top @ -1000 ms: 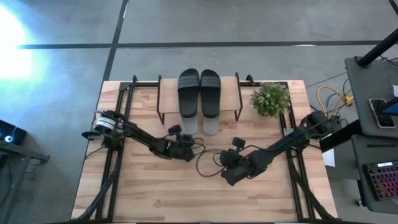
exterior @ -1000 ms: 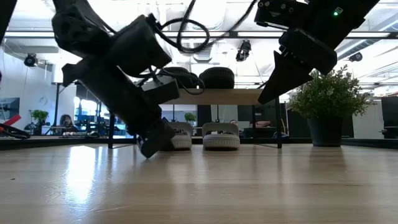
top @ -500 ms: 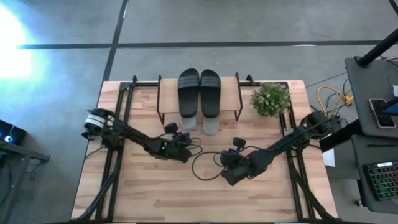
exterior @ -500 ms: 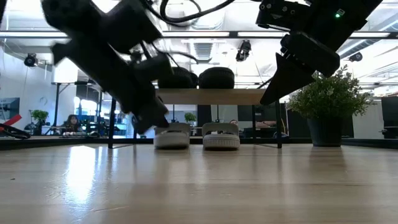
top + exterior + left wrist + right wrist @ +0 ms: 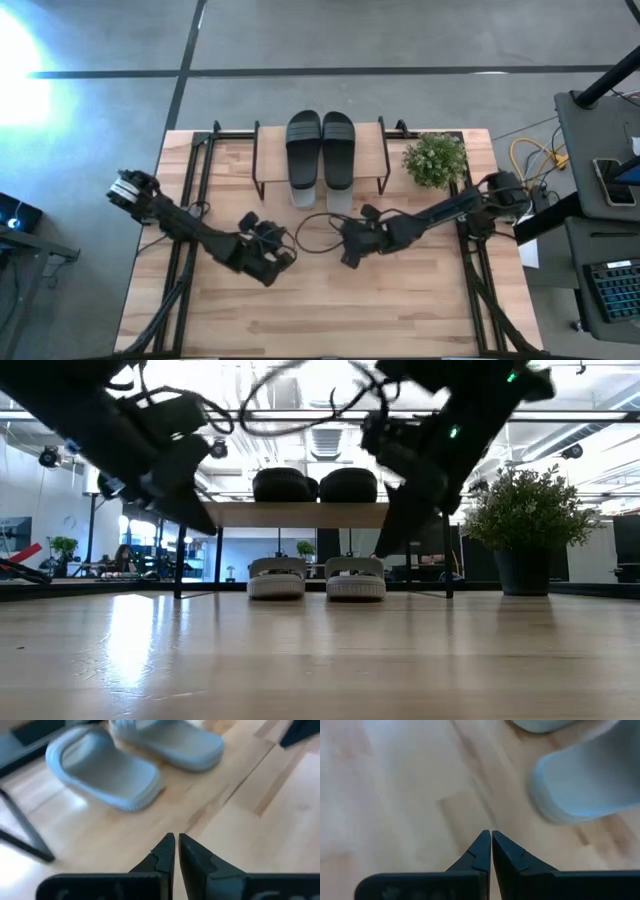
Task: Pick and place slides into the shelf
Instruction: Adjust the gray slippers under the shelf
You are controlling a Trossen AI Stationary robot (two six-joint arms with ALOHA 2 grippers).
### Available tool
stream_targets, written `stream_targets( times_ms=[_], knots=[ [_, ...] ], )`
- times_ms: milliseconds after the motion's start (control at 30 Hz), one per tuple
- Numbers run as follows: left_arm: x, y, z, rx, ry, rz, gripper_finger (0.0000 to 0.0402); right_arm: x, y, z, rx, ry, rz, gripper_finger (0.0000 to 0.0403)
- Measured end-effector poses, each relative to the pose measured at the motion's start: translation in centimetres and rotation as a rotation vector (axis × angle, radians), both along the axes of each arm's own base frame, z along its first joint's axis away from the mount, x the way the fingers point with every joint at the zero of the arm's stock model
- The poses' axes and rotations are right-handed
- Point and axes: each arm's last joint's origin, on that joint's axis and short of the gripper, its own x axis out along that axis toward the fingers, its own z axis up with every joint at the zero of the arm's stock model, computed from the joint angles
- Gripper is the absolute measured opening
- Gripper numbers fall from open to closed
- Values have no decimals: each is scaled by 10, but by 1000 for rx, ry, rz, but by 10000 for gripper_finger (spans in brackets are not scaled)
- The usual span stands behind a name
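Two black slides [image 5: 320, 135] lie side by side on the shelf's light top board [image 5: 370, 150]; the low view shows them [image 5: 315, 485] on the board [image 5: 300, 514]. Two light grey slides [image 5: 316, 579] rest on their soles on the table under the board, their ends [image 5: 322, 198] sticking out on the near side. My left gripper [image 5: 278, 262] hangs shut above the table, near and left of the grey slides [image 5: 105, 775]. My right gripper [image 5: 347, 252] is shut, just near of the right grey slide [image 5: 590, 780], above bare wood.
A potted green plant [image 5: 435, 160] stands right of the shelf near the table's far right corner. Black rails [image 5: 190, 200] run along the table's left and right sides. Loose cables loop between the two wrists. Bare wood [image 5: 320, 310] fills the near half.
My left gripper has drawn back from the left grey slide toward the table's near left and has risen off the table. My right gripper has moved left and toward the far edge, closer to the grey slides. The left grey slide has shifted a little toward the far edge; the other slides have stayed where they were.
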Motion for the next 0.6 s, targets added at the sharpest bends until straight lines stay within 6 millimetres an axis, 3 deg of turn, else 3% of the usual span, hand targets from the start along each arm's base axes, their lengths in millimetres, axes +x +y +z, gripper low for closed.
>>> stream_targets(
  times_ms=[133, 267, 400, 600],
  knots=[
    [-11, -5, -7, -60, 29, 37, 10, 4, -16, -14, -22, 56, -19, 9],
    [-19, -11, -8, -80, 30, 49, 10, 11, -16, -22, -73, 70, 85, 9],
    [-26, -16, -9, -93, 40, 59, 10, 18, -15, -21, -129, 49, 177, 9],
    [-34, -22, -11, -119, 73, 50, 10, 21, -30, -20, -176, 47, 180, 9]
  ],
)
